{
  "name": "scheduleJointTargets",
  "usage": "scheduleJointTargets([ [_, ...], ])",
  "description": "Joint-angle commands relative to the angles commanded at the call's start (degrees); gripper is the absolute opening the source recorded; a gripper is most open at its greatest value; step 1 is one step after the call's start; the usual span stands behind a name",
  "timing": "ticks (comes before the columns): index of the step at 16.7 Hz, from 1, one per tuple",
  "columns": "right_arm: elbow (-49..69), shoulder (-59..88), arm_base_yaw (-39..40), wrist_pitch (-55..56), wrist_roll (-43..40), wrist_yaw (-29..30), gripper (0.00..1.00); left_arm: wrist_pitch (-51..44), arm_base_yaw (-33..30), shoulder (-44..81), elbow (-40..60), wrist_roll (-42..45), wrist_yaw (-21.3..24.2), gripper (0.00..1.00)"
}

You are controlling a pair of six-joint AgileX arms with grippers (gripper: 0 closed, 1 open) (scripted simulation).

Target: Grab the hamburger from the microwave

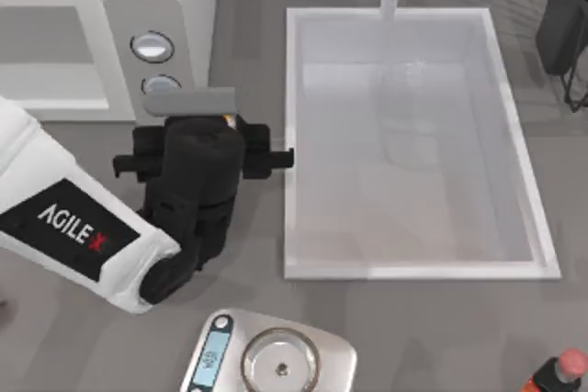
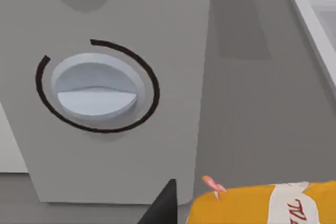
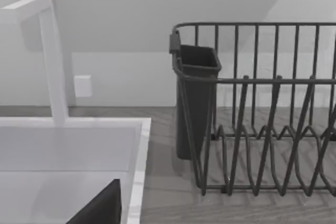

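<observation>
Your left gripper (image 1: 197, 149) hovers just in front of the microwave (image 1: 101, 34) dial panel — I cannot tell its finger state — with an orange-wrapped item (image 2: 273, 205), likely the hamburger, at its fingers.

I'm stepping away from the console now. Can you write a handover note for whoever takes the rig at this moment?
Left gripper: low in front of the microwave dial panel, on the side toward the sink. A hold is not confirmed.
Right gripper: parked by the sink's rim, facing the dish rack.
Hamburger: orange with a white band, right beside the left gripper, outside the microwave.
Done: the hamburger appears to be out of the microwave.
Left: confirm the grasp, then lift clear.
</observation>
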Motion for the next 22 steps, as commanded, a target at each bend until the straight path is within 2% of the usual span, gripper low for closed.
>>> scheduleJointTargets([
  [3, 0.0, 0.0, 0.0, 0.0, 0.0, 0.0, 1.0, 6.7, -0.6, 4.8, -2.2, 0.0, 0.4, 0.0],
  [8, 0.0, 0.0, 0.0, 0.0, 0.0, 0.0, 1.0, 8.1, -0.7, 5.8, -2.8, 0.0, 0.5, 0.0],
  [21, 0.0, 0.0, 0.0, 0.0, 0.0, 0.0, 1.0, 8.1, -0.7, 5.8, -2.8, 0.0, 0.5, 0.98],
  [22, 0.0, 0.0, 0.0, 0.0, 0.0, 0.0, 1.0, 8.1, -0.7, 5.8, -2.8, 0.0, 0.5, 1.0],
])
